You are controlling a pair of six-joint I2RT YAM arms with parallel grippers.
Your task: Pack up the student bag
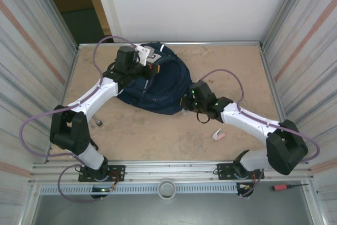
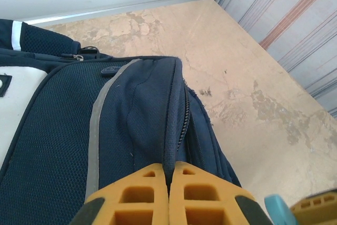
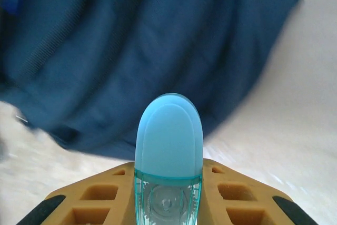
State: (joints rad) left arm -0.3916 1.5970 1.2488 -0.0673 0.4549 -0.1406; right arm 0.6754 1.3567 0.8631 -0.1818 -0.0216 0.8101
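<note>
The student bag (image 1: 158,85), a navy backpack with a white patch and grey strips, lies at the back middle of the table. My left gripper (image 2: 169,169) is shut on a fold of the bag's fabric (image 2: 174,130) beside its zipper (image 2: 185,114); from above this gripper (image 1: 145,59) sits over the bag's middle. My right gripper (image 3: 168,183) is shut on a light blue correction tape dispenser (image 3: 168,135), held just in front of the bag (image 3: 131,40). From above, the right gripper (image 1: 187,101) is at the bag's right edge.
A small pink and white item (image 1: 218,135) lies on the table near the right arm. A small dark item (image 1: 98,123) lies by the left arm. A red screwdriver (image 1: 287,187) rests outside the front rail. Corrugated walls enclose the table.
</note>
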